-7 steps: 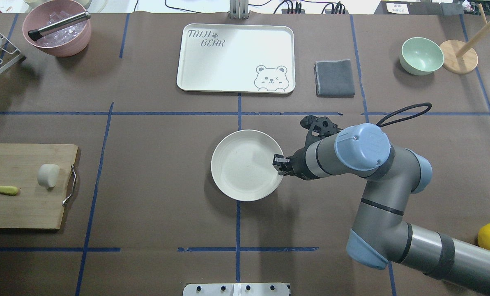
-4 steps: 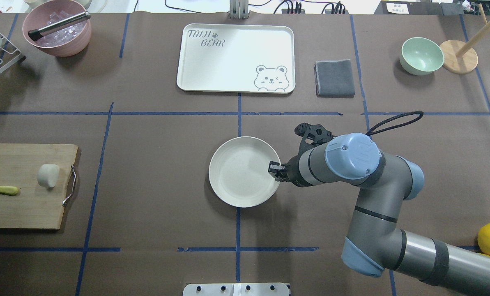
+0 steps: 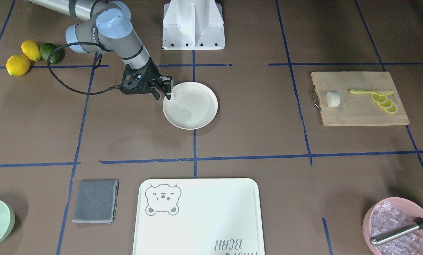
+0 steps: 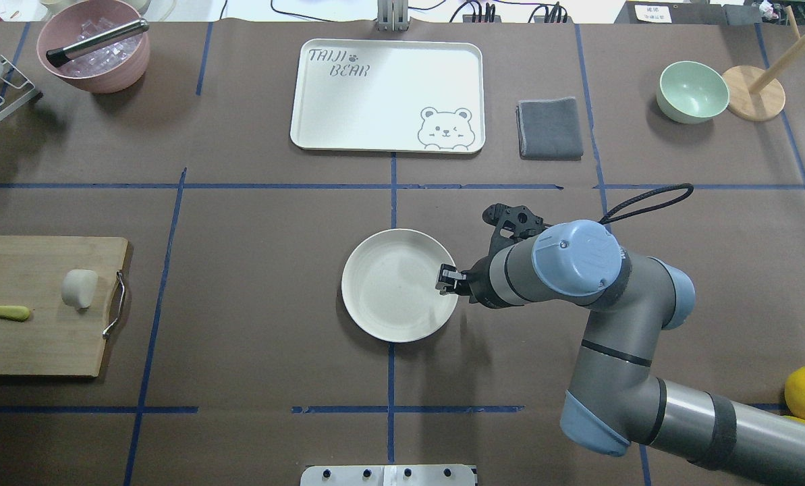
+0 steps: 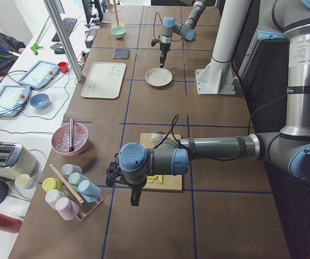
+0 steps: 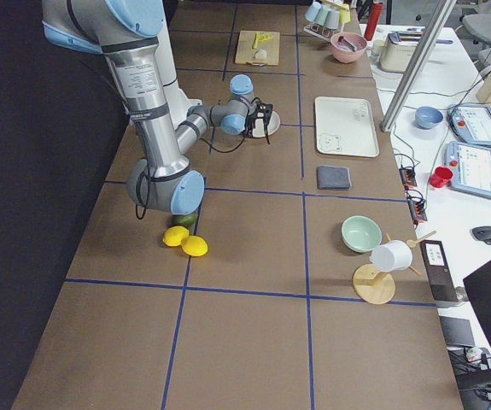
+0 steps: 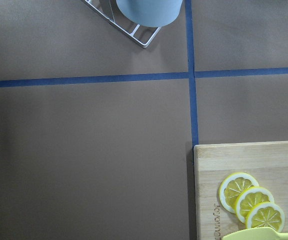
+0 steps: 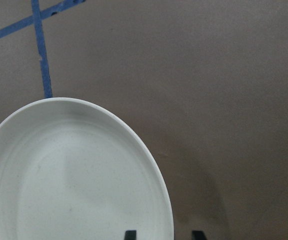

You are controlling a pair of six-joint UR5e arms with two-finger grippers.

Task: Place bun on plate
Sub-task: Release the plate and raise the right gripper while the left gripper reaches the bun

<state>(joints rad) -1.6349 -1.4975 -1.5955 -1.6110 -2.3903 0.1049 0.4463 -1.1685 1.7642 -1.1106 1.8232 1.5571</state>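
Observation:
The bun [image 4: 79, 289], small and white, lies on the wooden cutting board [image 4: 38, 337] at the table's left; it also shows as the bun [image 3: 333, 98] in the front-facing view. The cream plate [image 4: 389, 297] sits mid-table. My right gripper [image 4: 447, 279] is opening on the plate's right rim, one finger inside and one outside, as the right wrist view shows at the plate [image 8: 73, 190]. My left gripper [image 5: 135, 200] hangs above the table past the board's lemon end; I cannot tell whether it is open or shut.
Lemon slices [image 7: 251, 207] and a yellow knife [image 3: 370, 92] share the board. A bear-print tray [image 4: 389, 94], grey cloth [image 4: 550, 128], mint bowl [image 4: 692, 91] and pink ice bowl [image 4: 95, 47] line the far side. Lemons [image 3: 18, 65] lie near the right arm's base.
My right gripper has pulled the plate a short way toward the robot and slightly left in the overhead view. The bun and board have not moved.

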